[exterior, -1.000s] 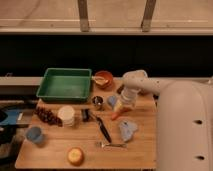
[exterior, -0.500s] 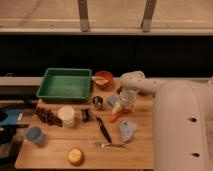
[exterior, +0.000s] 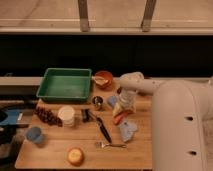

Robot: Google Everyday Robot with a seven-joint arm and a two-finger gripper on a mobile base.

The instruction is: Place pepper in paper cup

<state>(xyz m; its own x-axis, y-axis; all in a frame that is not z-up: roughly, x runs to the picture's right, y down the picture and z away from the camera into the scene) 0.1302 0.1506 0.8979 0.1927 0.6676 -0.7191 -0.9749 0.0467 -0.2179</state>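
Wooden worktop (exterior: 50, 150), stocked. Pepper (exterior: 120, 119) is logged at 3 o'clock of paper cup (exterior: 66, 115), well apart. End effector (exterior: 124, 107) is set at its 12 o'clock; its hold cannot be told. Transfer into the cup is judged outstanding.

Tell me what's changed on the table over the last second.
The arm has shifted slightly left, with the gripper low over the table beside the metal cup. The pepper shows just under it; whether it is held cannot be told. The paper cup, green tray, blue cup and black-handled utensil stayed put.
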